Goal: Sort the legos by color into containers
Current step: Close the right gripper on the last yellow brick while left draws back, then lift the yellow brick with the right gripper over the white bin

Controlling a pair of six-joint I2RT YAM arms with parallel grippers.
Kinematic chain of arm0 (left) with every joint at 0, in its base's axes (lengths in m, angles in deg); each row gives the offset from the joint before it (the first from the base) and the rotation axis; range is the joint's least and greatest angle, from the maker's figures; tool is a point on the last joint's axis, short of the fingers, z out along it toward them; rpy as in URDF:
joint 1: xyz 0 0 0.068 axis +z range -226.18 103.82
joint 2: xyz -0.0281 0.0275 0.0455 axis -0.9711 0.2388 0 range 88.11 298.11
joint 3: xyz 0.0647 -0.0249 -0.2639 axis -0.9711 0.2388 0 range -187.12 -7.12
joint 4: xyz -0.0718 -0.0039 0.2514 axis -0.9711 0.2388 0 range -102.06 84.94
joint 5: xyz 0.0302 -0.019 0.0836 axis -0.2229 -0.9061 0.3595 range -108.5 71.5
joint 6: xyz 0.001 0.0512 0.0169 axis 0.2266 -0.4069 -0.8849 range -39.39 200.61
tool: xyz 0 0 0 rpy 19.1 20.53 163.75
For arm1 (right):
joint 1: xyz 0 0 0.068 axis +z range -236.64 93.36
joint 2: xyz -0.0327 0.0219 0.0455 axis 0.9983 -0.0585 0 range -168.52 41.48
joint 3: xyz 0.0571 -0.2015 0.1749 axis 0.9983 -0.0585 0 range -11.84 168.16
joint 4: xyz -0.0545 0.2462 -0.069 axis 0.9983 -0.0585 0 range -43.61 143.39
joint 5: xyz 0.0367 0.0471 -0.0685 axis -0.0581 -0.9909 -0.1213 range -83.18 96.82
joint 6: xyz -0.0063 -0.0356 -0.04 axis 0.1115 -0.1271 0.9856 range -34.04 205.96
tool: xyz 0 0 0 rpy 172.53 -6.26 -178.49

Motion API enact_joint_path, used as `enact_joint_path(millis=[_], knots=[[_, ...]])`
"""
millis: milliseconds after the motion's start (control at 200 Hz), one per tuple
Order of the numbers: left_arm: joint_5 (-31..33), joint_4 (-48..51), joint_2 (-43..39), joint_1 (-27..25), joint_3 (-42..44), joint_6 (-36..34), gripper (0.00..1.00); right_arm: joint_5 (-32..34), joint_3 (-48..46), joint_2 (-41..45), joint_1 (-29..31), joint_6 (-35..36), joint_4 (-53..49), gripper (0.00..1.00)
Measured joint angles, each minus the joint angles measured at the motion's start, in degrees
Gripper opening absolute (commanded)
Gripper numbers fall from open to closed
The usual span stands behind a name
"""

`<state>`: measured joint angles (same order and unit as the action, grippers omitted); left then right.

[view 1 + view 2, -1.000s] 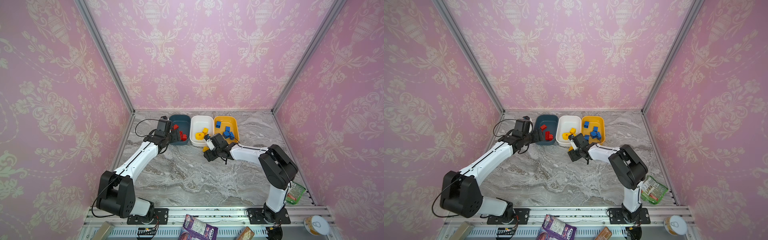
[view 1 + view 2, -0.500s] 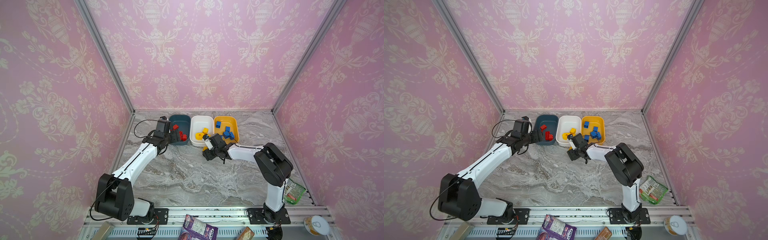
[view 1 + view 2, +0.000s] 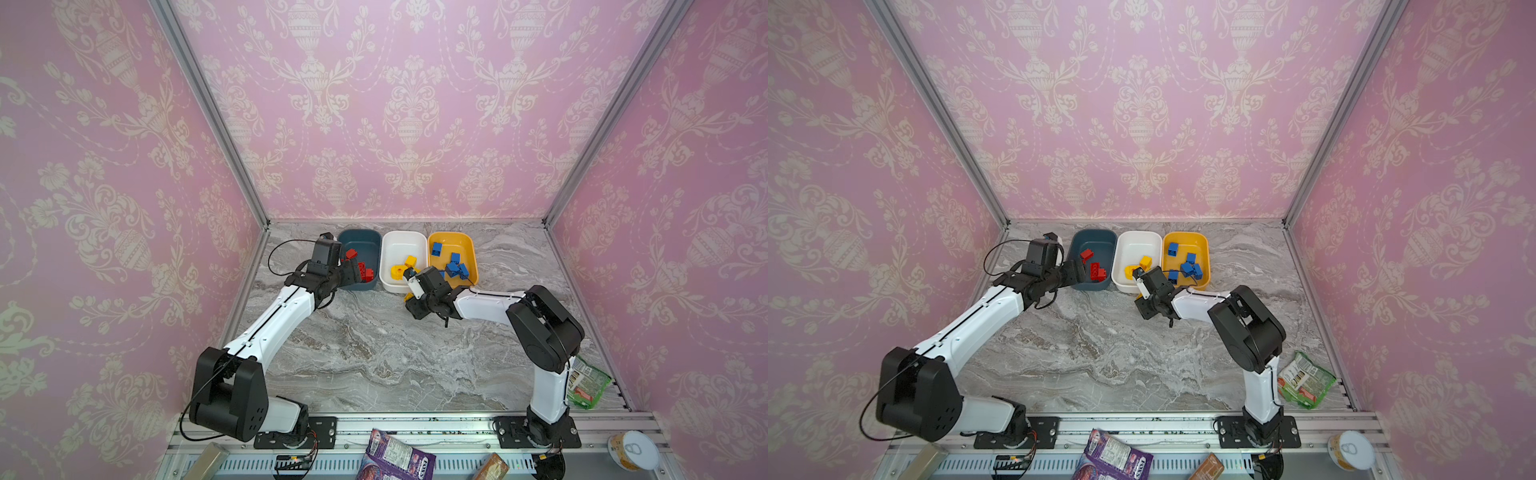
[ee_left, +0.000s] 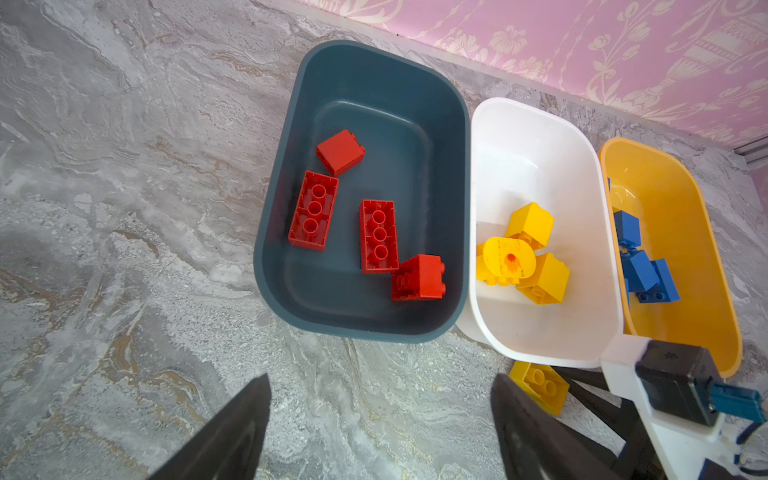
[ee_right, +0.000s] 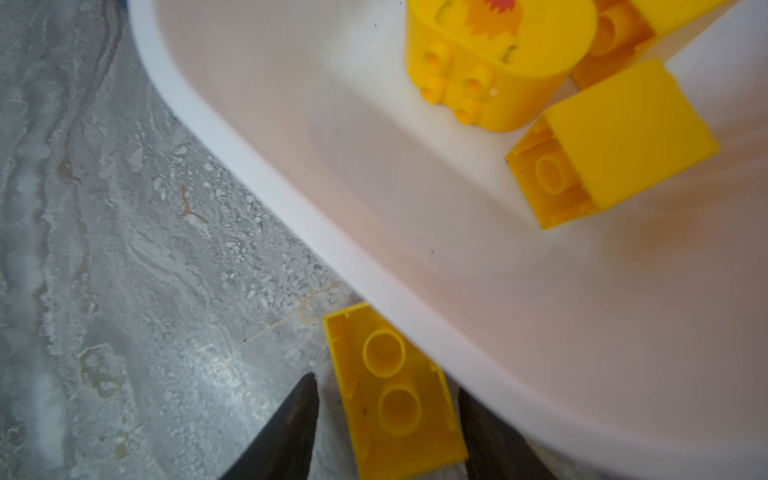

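Since a second before, the right gripper (image 5: 385, 383) had drawn its fingers in around the loose yellow brick (image 5: 399, 399); the left arm had barely shifted. In both top views that brick (image 3: 409, 296) showed only as a sliver under the wrist, and the fingertips were hidden. The right wrist view showed the fingers flanking it, not clamped, with a strip of table visible on one side. The brick lay underside up on the table, partly under the rim of the white tub (image 5: 291, 216).

The left gripper (image 4: 380, 376) hung wide apart and empty before the teal tub (image 4: 270, 249), which held four red bricks (image 4: 378, 235). The yellow-orange tub (image 4: 685, 232) half-hid the blue bricks (image 4: 642, 270) behind its wall.

The table (image 3: 374, 353) was grey marble and the walls (image 3: 415, 104) pink and patterned.
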<state>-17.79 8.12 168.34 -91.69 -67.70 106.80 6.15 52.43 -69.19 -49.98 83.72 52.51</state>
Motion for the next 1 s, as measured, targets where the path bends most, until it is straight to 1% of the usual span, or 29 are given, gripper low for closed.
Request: enact_joint_path(millis=[310, 726, 1001], knots=[[-0.2, 0.0, -1.1, 0.0, 0.2, 0.3, 0.85, 0.2, 0.7, -0.6, 0.4, 1.1, 0.0, 0.34], [-0.2, 0.1, -1.8, 0.0, 1.0, 0.5, 0.86, 0.8, 0.5, -0.2, 2.1, 1.2, -0.8, 0.33], [-0.4, 0.0, -4.8, 0.0, 3.9, 1.6, 0.88, 1.8, -3.4, 6.6, 5.9, 0.7, -4.5, 0.33]])
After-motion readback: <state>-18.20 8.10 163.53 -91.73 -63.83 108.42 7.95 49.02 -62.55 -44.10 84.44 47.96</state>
